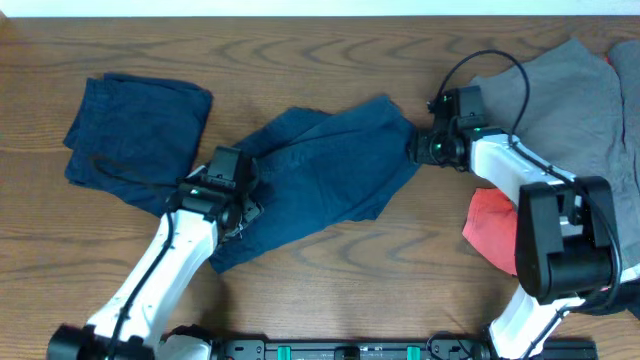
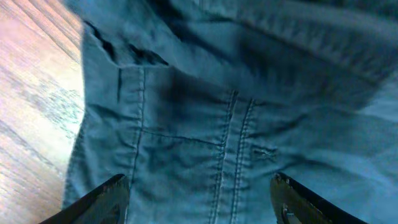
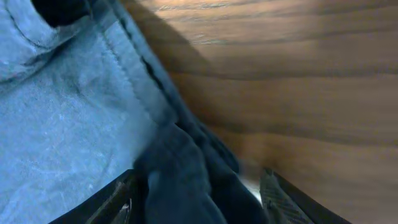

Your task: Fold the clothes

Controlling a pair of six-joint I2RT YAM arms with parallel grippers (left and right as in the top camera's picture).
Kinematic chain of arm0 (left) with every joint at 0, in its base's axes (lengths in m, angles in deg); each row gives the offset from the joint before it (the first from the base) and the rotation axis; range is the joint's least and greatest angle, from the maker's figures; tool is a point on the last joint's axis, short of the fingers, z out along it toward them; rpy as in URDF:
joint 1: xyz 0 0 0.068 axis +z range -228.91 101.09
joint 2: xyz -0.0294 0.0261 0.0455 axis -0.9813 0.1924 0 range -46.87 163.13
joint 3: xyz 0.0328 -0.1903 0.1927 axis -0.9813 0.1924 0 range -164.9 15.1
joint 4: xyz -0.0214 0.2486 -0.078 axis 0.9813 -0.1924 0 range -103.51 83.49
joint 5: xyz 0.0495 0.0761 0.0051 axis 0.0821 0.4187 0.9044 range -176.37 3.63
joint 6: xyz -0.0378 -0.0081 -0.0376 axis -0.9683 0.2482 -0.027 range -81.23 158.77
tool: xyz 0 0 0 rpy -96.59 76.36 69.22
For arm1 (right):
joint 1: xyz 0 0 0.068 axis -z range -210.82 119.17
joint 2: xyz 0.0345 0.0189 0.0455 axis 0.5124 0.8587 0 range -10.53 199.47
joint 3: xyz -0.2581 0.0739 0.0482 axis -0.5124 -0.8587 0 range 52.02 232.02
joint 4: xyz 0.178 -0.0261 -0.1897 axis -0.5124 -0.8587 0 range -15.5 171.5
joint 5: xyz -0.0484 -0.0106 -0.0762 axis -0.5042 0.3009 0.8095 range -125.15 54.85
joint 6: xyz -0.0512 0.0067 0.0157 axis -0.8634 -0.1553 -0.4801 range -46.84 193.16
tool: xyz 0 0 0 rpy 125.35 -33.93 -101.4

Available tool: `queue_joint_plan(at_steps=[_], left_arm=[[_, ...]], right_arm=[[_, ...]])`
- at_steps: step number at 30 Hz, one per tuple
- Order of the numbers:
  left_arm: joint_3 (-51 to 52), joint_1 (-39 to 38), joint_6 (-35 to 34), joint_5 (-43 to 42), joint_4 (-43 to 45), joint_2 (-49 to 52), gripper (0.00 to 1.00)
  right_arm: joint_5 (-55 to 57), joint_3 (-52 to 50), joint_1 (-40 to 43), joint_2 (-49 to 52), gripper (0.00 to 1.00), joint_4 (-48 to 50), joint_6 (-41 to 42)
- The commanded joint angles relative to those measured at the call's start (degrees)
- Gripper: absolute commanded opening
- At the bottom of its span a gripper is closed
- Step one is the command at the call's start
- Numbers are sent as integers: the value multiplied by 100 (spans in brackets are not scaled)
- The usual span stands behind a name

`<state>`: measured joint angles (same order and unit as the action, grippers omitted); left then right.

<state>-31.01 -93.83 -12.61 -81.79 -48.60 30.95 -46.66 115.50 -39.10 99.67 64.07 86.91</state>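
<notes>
Left claw (image 2: 198, 200) spread wide over blue trousers (image 1: 330, 165) on desk (image 1: 400, 260). Right claw (image 3: 196, 199) spread, trousers' right corner bunched between its fingers. Folded blue cloth (image 1: 135, 125) left of trousers; grey cloth (image 1: 570, 100), red cloth (image 1: 492, 230) right.

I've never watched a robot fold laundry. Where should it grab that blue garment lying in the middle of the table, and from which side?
By its two ends. The blue garment lies stretched diagonally: the right gripper can pinch the bunched upper-right corner from the right, the left gripper the seamed lower-left end from the left. The flat middle probably offers little to pinch.
</notes>
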Motion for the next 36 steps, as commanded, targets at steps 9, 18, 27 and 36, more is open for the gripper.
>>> queue_joint_plan(at_steps=[9, 18, 27, 36], left_arm=[[-17, -22, 79, -55, -98, 739, 74], [-17, -24, 476, -57, -280, 737, 74], [-17, -22, 531, -55, -258, 737, 74], [-17, -24, 529, -55, -240, 737, 75]], right_arm=[[24, -39, 57, 179, 1, -896, 284], [1475, -42, 466, -382, 1, -3217, 1556], [1443, 33, 463, -586, 35, -3296, 1467], [990, 251, 446, -1556, 50, -2852, 745]])
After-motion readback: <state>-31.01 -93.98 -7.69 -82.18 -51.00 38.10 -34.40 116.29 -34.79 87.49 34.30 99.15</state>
